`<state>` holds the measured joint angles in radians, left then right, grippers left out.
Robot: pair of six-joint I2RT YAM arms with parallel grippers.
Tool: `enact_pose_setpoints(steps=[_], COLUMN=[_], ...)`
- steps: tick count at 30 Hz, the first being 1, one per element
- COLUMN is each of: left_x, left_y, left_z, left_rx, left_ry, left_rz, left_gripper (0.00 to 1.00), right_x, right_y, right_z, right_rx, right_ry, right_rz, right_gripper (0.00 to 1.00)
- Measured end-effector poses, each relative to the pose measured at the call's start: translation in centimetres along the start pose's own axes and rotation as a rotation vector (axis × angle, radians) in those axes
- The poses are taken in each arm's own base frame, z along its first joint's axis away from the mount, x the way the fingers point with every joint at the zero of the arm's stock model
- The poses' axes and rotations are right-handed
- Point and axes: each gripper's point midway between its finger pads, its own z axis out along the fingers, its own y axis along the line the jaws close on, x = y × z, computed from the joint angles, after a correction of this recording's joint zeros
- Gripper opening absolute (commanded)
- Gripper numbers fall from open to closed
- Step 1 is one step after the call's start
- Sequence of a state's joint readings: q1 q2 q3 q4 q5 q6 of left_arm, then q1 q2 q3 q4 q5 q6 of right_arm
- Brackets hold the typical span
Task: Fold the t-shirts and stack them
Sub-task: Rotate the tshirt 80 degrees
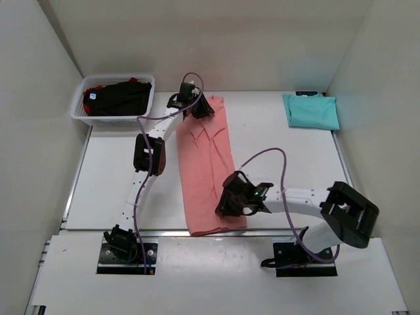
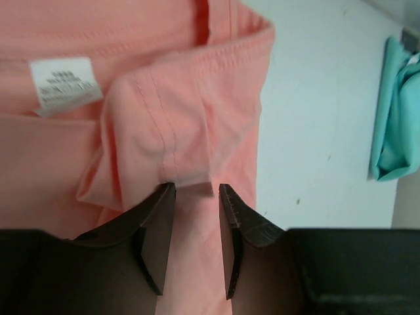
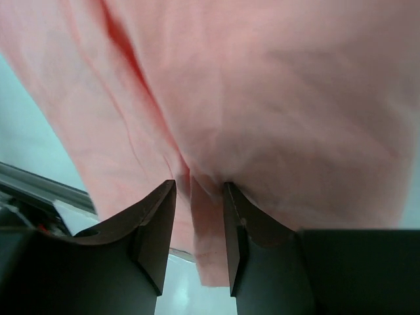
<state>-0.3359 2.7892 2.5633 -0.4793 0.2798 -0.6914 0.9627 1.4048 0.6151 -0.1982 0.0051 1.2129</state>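
The salmon-pink t-shirt lies as a long narrow folded strip down the middle of the table. My left gripper is at its far collar end, and in the left wrist view its jaws are part open over a fold of pink cloth beside the white label. My right gripper is at the near hem end, and in the right wrist view its jaws are part open over the pink cloth. A folded teal t-shirt lies at the far right.
A white mesh basket at the far left holds a black shirt with red cloth under it. The teal shirt also shows at the right edge of the left wrist view. White walls stand on three sides of the table.
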Motion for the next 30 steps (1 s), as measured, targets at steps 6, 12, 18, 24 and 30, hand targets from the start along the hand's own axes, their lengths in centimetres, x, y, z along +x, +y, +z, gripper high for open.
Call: enact_pose_setpoints(steps=[6, 12, 18, 24, 30], left_x=[-4.5, -6.8, -0.5, 15.8, 27.9], left_y=[-1.3, -4.8, -8.6, -9.5, -1.5], left_z=[-0.7, -6.3, -19.6, -34.0, -34.6], left_rx=[0.117, 0.215, 0.125, 0.184, 0.031], left_ry=[-0.112, -0.077, 0.057, 0.149, 0.353], left_rz=[-0.044, -0.022, 0.102, 0.224, 0.156], left_gripper=[0.46, 0.27, 0.46, 0.67, 0.68], right_x=[2.3, -0.2, -9.5, -13.2, -7.8], right_y=[1.4, 0.8, 3.2, -1.1, -3.6], right_z=[0.1, -2.3, -6.8, -9.0, -7.2], right_rx=[0.067, 0.160, 0.135, 0.186, 0.159], right_ry=[0.047, 0.007, -0.170, -0.167, 0.041], right_rz=[-0.230, -0.447, -0.503, -0.415, -0.411], right_gripper=[0.39, 0.52, 0.50, 0.52, 0.54])
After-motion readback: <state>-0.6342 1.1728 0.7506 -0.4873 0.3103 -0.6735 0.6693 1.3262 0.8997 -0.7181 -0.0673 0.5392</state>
